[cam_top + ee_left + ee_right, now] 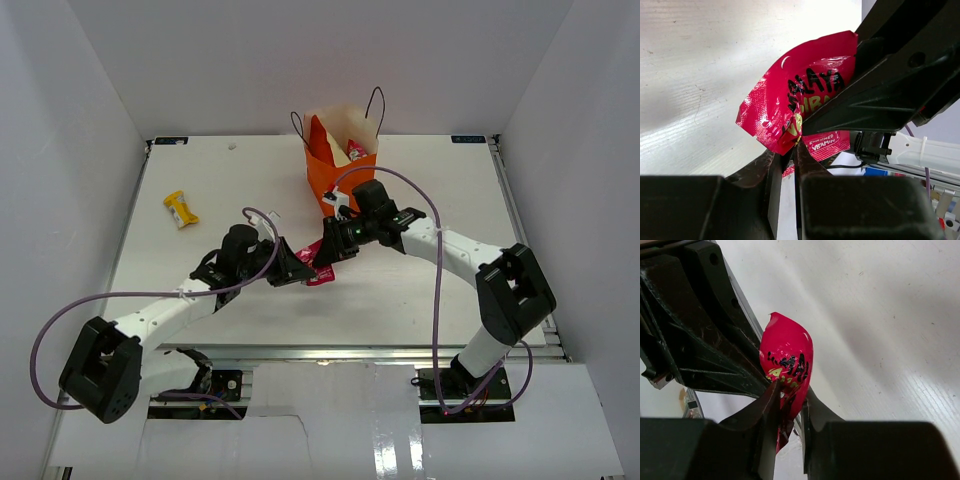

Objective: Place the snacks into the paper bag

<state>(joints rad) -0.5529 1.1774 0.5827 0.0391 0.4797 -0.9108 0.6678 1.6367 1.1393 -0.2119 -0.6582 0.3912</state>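
A pink-red crinkly snack packet (322, 272) hangs between my two grippers above the middle of the table. My left gripper (303, 268) is shut on its lower corner, seen in the left wrist view (792, 149) on the packet (790, 95). My right gripper (328, 250) is closed around the packet's other end, seen in the right wrist view (790, 399) on the packet (787, 352). The orange paper bag (335, 172) stands upright just behind the right gripper, with a packet (357, 152) showing inside. A yellow packet (181, 208) lies at the far left.
White walls enclose the table on the left, back and right. The left arm's black fingers (700, 330) fill the left of the right wrist view. Purple cables loop over both arms.
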